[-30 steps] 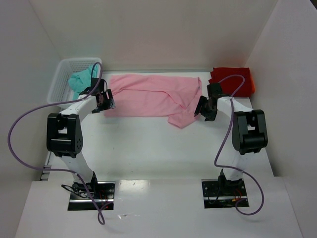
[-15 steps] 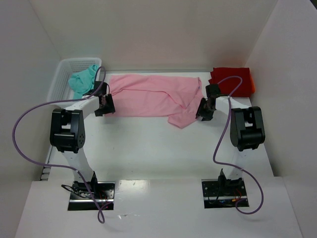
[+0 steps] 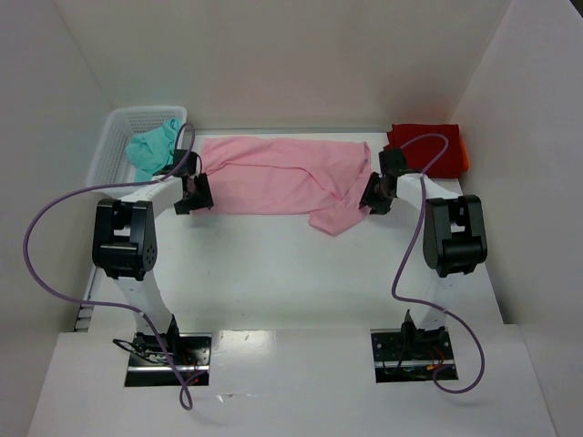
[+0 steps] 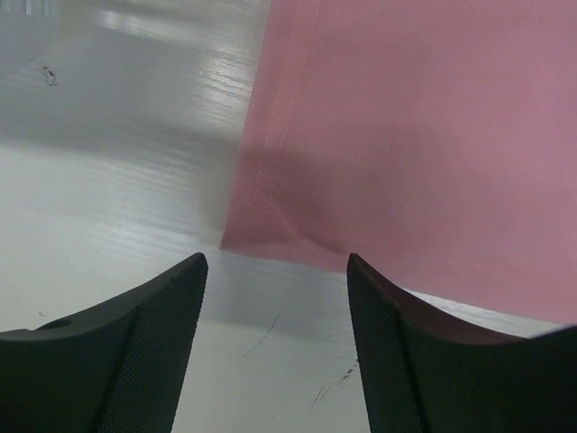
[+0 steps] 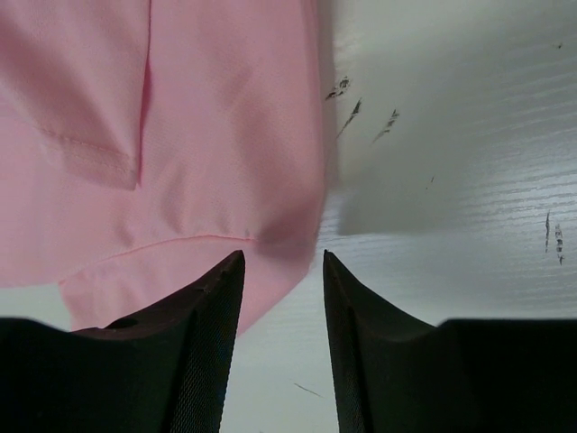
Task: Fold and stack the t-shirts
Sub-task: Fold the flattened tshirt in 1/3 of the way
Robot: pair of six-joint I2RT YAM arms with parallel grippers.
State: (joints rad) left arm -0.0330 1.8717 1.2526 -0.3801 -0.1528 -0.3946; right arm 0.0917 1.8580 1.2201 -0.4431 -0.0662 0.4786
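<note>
A light pink t-shirt [image 3: 282, 175] lies spread and partly crumpled across the back of the table. My left gripper [image 3: 191, 195] is open at its near left corner; in the left wrist view that hemmed corner [image 4: 270, 230] lies just ahead of the open gripper [image 4: 275, 271]. My right gripper [image 3: 376, 197] is open at the shirt's right edge; in the right wrist view the pink edge [image 5: 270, 234] lies just ahead of the gripper [image 5: 281, 266]. A red t-shirt [image 3: 428, 150] lies folded at the back right. A teal t-shirt [image 3: 150, 146] hangs in the basket.
A white mesh basket [image 3: 123, 146] stands at the back left against the wall. White walls close in the table on the left, back and right. Purple cables loop from both arms. The table [image 3: 273, 264] shows bare white in front of the shirt.
Both grippers have moved in toward the pink shirt's edges and lower; the left arm swung right, the right gripper crept toward the back.
</note>
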